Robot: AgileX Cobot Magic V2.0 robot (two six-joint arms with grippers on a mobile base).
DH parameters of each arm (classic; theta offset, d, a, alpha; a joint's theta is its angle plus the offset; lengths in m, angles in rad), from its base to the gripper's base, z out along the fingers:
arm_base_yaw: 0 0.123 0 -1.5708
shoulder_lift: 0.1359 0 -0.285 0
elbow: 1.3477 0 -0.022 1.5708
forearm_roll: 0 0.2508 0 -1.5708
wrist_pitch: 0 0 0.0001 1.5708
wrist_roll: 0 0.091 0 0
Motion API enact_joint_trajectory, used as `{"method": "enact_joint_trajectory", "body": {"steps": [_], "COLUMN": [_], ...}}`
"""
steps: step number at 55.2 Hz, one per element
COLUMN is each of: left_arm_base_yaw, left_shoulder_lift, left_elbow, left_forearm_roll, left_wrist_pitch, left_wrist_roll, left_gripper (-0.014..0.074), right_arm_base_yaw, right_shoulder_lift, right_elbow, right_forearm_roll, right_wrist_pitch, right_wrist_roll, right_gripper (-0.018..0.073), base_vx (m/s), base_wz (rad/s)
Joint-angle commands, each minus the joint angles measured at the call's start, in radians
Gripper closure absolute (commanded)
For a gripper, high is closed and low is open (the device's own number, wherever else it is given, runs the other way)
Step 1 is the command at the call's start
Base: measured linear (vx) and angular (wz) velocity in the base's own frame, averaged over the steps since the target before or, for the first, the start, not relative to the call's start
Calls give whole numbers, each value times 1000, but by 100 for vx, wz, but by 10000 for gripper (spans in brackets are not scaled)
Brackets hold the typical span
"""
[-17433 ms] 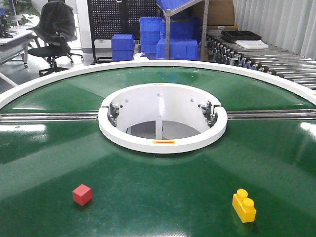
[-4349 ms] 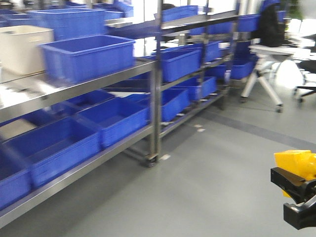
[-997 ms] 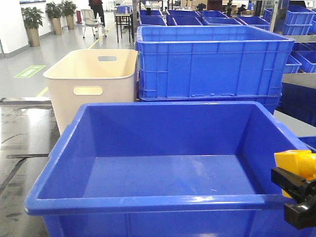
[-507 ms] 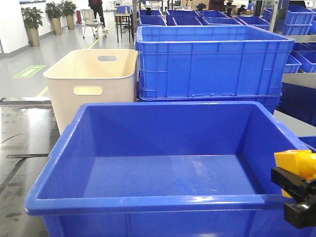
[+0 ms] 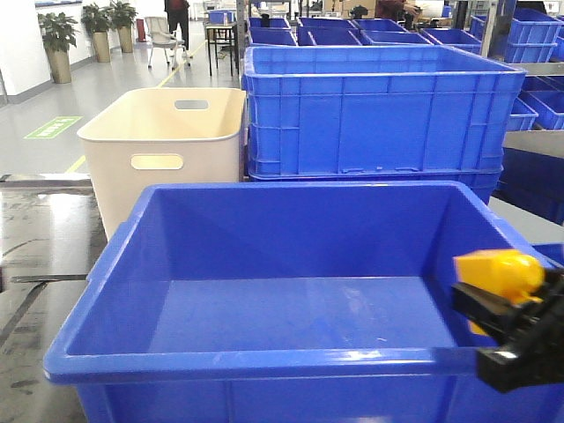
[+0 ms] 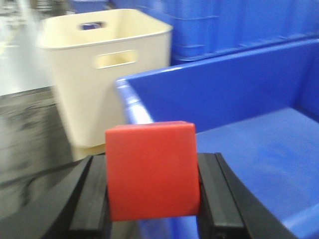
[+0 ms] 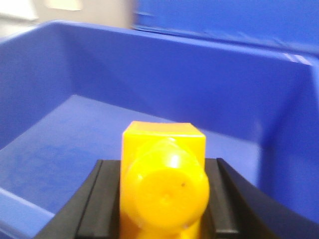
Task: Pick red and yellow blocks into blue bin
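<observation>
The blue bin [image 5: 264, 362] stands right in front, open and empty, and also shows in the left wrist view [image 6: 259, 84] and the right wrist view [image 7: 209, 84]. My right gripper [image 5: 507, 322] is shut on the yellow brick [image 5: 495, 273], held over the bin's right rim; in the right wrist view [image 7: 162, 191] the brick [image 7: 164, 169] hangs above the bin's floor. My left gripper [image 6: 152, 191] is shut on the red cube [image 6: 151, 169], near the bin's left corner. The left gripper just shows at the left edge of the front view.
A cream tub with handle slots [image 5: 167, 145] stands behind the bin at the left, and shows in the left wrist view [image 6: 107, 64]. A ribbed blue crate [image 5: 379, 110] stands behind at the right. More blue crates fill shelves at the back. A dark metal surface [image 5: 40, 256] lies left.
My right gripper has moved left and slightly up with the yellow brick, from outside the bin's right rim to over it. The bins have not moved.
</observation>
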Motion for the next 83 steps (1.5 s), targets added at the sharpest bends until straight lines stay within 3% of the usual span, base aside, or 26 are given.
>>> {"method": "enact_joint_trajectory", "body": {"steps": [1,10,18,27,37,41,47,51,57,63,67,68,71,76,83], "left_arm_base_yaw": [-77,-216,-259,-272,-272,-272,-269,-266,-266,-258,-238,-235,-217,-201,-200], "left_shoulder_lift": [110,373,564,665,677,677,667,653,602,531,470,460,416,341,195], "left_elbow": [-128,-354,-516,-625,-644,-644,-644,-644,-643,-643,-638,-638,-638,-623,-453], "left_forearm_roll": [-92,-204,-205,-205,-221,-221,-217,-192,-85,50,149,176,244,280,277], "left_wrist_pitch": [-64,-37,-20,70,73,67,67,68,96,167,246,260,317,364,287], "left_wrist_roll": [98,227,227,225,225,226,227,228,212,100,-2,-14,-62,-106,-120], "left_gripper": [594,594,563,412,125,31,-19,-10,72,354,588,607,605,604,601], "right_arm_base_yaw": [53,89,88,88,87,87,87,87,87,87,87,87,87,87,87], "right_shoulder_lift": [51,208,291,307,307,307,307,300,270,207,161,147,107,51,-54], "right_elbow": [-93,-234,-323,-351,-350,-350,-350,-350,-350,-350,-350,-350,-350,-325,-194], "right_forearm_roll": [17,18,16,16,16,16,16,16,16,-19,-56,-63,-83,-97,-157], "right_wrist_pitch": [-76,-93,-97,-108,-123,-139,-150,-148,-139,-106,-49,-31,23,79,50], "right_wrist_roll": [-55,-55,-59,-58,-58,-58,-58,-58,-53,-54,-53,-53,-37,42,143], "right_gripper": [569,566,514,316,-13,-94,-148,-142,-70,138,357,421,578,575,570], "base_vx": [0,0,0,0,0,0,0,0,0,0,0,0,0,0,0], "base_wz": [0,0,0,0,0,0,0,0,0,0,0,0,0,0,0]}}
